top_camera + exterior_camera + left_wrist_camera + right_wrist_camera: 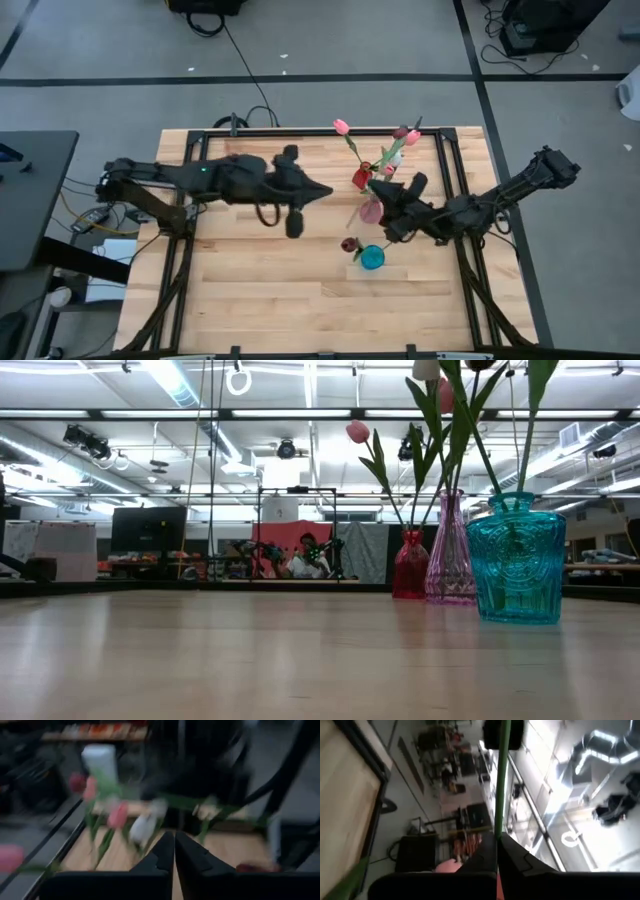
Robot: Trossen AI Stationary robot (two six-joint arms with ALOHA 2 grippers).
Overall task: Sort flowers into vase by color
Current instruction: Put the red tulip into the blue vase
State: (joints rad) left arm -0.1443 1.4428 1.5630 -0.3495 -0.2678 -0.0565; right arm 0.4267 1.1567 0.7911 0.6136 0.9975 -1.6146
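Three glass vases stand at the table's right middle: a red one point(361, 178), a pink one point(371, 210) and a teal one point(372, 257). In the low view a pink tulip point(358, 430) stands in the red vase point(408, 565), and more stems rise from the pink vase point(449, 550) and the teal vase point(516, 560). A maroon head point(349, 244) leans out of the teal vase. My right gripper point(388, 196) is beside the pink vase, shut on a green stem point(501, 795). My left gripper point(326, 190) hangs shut and holds nothing, left of the vases. My right gripper pinches a thin green flower stem point(498, 827) between its two fingers. The stem runs straight on past the fingertips, roughly along the fingers. Which head belongs to this stem, and where its other end lies, cannot be told.
Pink, white and maroon heads point(400, 145) spread above the vases toward the table's far right corner. Black frame rails point(450, 170) run along the table's edges. Bare wood point(250, 290) lies at the near left. A person sits far behind the table point(305, 560).
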